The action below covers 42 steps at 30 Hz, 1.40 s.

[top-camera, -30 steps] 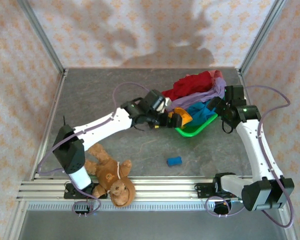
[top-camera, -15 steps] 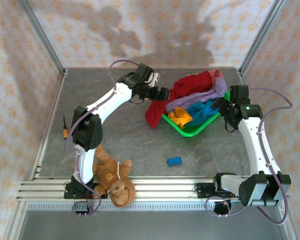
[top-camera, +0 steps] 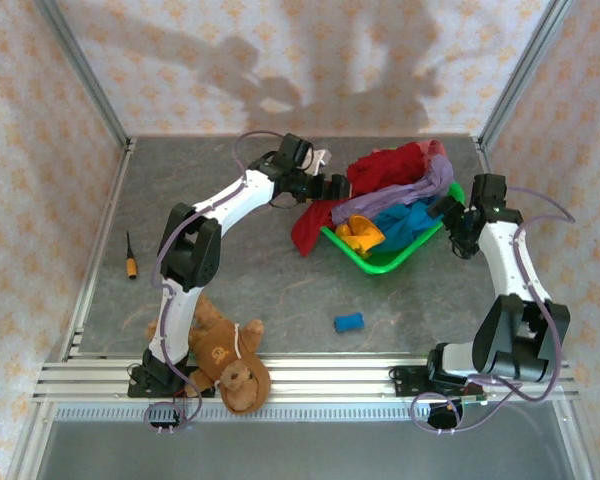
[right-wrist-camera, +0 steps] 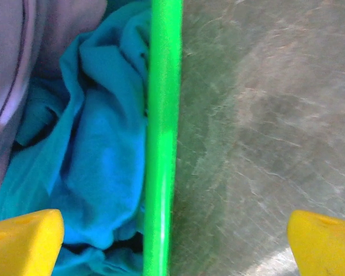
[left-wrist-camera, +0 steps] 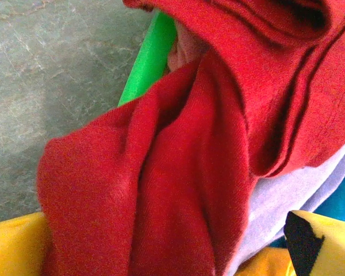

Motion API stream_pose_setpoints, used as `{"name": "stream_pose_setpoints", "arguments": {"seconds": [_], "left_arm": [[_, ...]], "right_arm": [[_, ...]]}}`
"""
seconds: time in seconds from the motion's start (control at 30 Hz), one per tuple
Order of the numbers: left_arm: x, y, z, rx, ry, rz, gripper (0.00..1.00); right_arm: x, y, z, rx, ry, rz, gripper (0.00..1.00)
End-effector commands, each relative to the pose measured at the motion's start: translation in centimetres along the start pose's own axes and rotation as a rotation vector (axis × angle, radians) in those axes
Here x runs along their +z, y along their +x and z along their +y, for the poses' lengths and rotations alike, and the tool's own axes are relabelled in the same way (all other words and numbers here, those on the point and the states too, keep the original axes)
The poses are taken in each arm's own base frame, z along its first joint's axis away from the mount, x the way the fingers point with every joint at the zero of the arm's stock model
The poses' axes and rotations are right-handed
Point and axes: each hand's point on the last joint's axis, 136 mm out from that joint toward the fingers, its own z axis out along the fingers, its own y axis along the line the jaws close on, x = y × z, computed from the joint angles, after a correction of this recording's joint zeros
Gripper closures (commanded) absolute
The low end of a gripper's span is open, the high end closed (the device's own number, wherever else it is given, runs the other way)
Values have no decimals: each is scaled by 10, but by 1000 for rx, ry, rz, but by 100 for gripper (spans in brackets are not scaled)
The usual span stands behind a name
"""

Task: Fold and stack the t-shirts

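The t-shirts lie heaped in the green basket [top-camera: 385, 262]. The dark red one [top-camera: 385, 165] is on top, and a fold of it [top-camera: 307, 228] hangs over the basket's left rim onto the table. Below it lie lavender [top-camera: 400, 195], teal blue [top-camera: 405, 225] and orange-yellow [top-camera: 360, 235] cloth. My left gripper [top-camera: 332, 187] is at the heap's left side, open wide, with dark red cloth [left-wrist-camera: 178, 172] bunched between its yellow fingers [left-wrist-camera: 14, 244]. My right gripper [top-camera: 450, 212] is open and straddles the basket's right rim [right-wrist-camera: 161, 144], with the teal shirt [right-wrist-camera: 98, 161] just inside.
A brown teddy bear [top-camera: 225, 355] lies at the near left by the left arm's base. A small blue object [top-camera: 348, 322] sits in front of the basket. A small orange-and-black tool [top-camera: 131, 262] lies at the far left. Metal frame posts and walls bound the table.
My left arm swung from the basket's front left corner to the heap's back left. A dark red fold now hangs over the left rim. My right gripper shifted slightly further back along the right rim.
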Motion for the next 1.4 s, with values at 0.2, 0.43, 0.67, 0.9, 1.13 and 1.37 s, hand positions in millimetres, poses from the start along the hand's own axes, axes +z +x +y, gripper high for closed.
{"name": "stream_pose_setpoints", "arguments": {"seconds": [0.2,0.43,0.67,0.9,1.13,1.37], "left_arm": [[-16,18,-21,-35,117,-15,1],[-1,30,-36,-73,166,-16,1],[28,56,-86,-75,207,-52,1],[76,79,-141,-43,262,16,1],[57,66,-171,-29,305,-59,1],[-16,68,-134,34,137,-113,1]], "right_arm": [[27,-30,81,-91,-308,109,1],[53,-58,97,-103,-285,143,1],[21,-78,71,-84,-38,60,1],[-29,-62,42,-23,-8,-127,1],[-46,-34,33,-90,38,-106,1],[-37,-12,66,-222,69,-32,1]]}}
